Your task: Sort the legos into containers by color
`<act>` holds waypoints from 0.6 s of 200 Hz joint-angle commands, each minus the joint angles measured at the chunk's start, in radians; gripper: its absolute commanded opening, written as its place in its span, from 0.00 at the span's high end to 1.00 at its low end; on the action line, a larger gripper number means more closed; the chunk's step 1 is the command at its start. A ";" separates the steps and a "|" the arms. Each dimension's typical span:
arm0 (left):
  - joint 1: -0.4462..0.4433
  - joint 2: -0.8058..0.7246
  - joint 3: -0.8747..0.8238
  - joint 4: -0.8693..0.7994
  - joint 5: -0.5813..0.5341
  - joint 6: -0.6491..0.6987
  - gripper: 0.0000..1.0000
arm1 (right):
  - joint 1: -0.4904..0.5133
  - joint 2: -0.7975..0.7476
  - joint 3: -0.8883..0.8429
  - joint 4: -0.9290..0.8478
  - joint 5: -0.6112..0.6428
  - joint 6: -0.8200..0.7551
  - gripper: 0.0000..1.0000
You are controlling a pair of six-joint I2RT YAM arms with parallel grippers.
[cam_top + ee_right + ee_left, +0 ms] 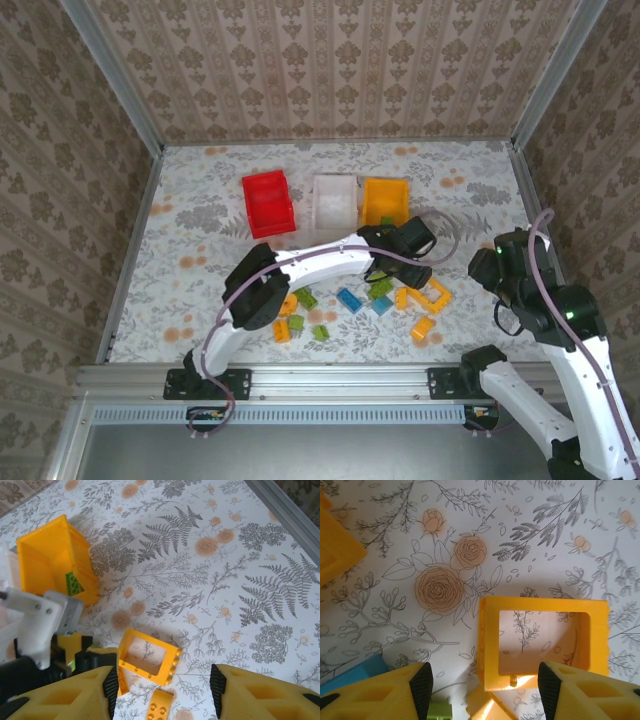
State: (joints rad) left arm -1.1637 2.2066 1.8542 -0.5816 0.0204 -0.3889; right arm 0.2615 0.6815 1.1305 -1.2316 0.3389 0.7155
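Nestling inside orange bin (40,555), apparently, green brick (74,583) shows from right wrist.

The floral table (200,220) carries scattered legos (350,298) and three containers (252,205). An orange frame (489,645) lies flat just before the jaws of the left gripper (485,679).

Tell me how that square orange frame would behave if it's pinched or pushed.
The square orange frame looks like rigid, hollow plastic, so probably light and stiff. Lying flat on the table, it should slide rather than roll or tip. Its thin smooth walls may slip or twist if pinched off-centre.
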 commanded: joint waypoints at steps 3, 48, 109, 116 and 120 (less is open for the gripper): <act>-0.002 0.050 0.077 -0.081 0.009 0.068 0.39 | -0.004 -0.030 0.028 -0.082 -0.013 0.024 0.44; -0.007 0.121 0.142 -0.108 0.008 0.094 0.44 | -0.005 -0.036 0.026 -0.086 -0.027 0.025 0.44; -0.007 0.186 0.192 -0.116 -0.018 0.120 0.56 | -0.005 -0.033 0.017 -0.074 -0.045 0.016 0.44; -0.007 0.191 0.199 -0.114 -0.012 0.122 0.59 | -0.004 -0.033 0.012 -0.073 -0.045 0.015 0.44; -0.007 0.193 0.203 -0.112 -0.007 0.124 0.61 | -0.004 -0.033 0.010 -0.074 -0.045 0.014 0.44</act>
State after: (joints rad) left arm -1.1648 2.3722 2.0071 -0.6666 0.0154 -0.2989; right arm 0.2615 0.6525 1.1381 -1.2842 0.3099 0.7303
